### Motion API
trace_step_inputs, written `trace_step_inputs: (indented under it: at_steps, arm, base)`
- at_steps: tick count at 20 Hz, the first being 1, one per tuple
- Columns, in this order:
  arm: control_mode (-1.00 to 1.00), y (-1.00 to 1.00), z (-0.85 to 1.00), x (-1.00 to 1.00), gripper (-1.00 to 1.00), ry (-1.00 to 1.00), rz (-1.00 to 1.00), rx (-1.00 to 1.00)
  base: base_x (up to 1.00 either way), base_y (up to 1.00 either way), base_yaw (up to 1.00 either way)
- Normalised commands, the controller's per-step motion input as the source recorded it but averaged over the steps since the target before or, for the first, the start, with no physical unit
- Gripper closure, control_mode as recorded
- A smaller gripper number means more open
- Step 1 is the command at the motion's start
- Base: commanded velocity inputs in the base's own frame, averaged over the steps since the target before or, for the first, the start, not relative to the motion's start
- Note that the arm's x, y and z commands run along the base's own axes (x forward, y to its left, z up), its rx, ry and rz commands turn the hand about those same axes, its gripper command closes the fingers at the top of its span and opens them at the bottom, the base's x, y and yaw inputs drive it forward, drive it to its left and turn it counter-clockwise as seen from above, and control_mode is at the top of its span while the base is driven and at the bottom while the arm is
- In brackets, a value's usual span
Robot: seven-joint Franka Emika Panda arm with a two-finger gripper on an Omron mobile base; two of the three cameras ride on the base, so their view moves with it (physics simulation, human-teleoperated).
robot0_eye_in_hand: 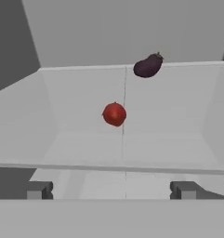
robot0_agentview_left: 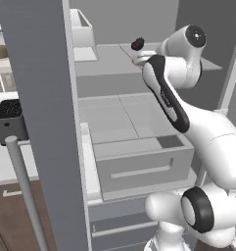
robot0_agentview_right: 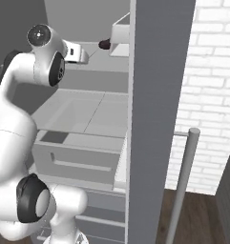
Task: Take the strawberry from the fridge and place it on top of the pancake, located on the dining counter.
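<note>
The fridge (robot0_agentview_left: 41,98) stands open, with my arm reaching up to its upper pale grey shelf (robot0_agentview_left: 105,59). In the hand view the strawberry (robot0_eye_in_hand: 114,114), small, bright red and round, sits on the middle of that shelf, straight ahead and some way beyond my fingertips (robot0_eye_in_hand: 38,189). My gripper (robot0_eye_in_hand: 111,190) is open, with nothing between its fingers and no contact with the fruit. Farther back, to the right, a dark maroon lump (robot0_eye_in_hand: 148,66) lies against the rear wall; it also shows in both base views (robot0_agentview_left: 137,44) (robot0_agentview_right: 104,44). The pancake and dining counter are out of view.
The open fridge doors (robot0_agentview_right: 154,95) flank my arm on both sides, each with a long bar handle (robot0_agentview_left: 21,186) (robot0_agentview_right: 183,181). A pulled-out grey drawer (robot0_agentview_left: 139,166) lies below the shelves. A black slotted box (robot0_agentview_left: 9,120) sits on the counter at left. A white brick wall (robot0_agentview_right: 212,95) rises at right.
</note>
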Motion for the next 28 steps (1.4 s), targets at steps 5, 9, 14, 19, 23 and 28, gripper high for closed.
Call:
trace_step_inputs:
  at_steps: [5,9,14,19,23,28]
  arm:
    - [-1.0,0.02,0.0,0.49,-1.0,0.01,0.0,0.0]
    - [-1.0,0.06,0.0,0.27,-1.0,0.0,0.0,0.0]
    - [-1.0,0.01,0.0,0.32,-1.0,0.03,0.0,0.0]
    - [-1.0,0.04,-0.05,0.26,-1.0,0.06,0.0,0.0]
    - [-1.0,0.13,-0.14,0.28,-1.0,0.07,0.0,0.0]
    - [-1.0,0.04,-0.16,0.3,-1.0,0.03,0.0,0.0]
  base:
    - [0.0,0.0,0.0]
    - [0.0,0.0,0.0]
    - [0.0,0.0,0.0]
    - [0.0,0.0,0.0]
    - [0.0,0.0,0.0]
    - [0.0,0.0,0.0]
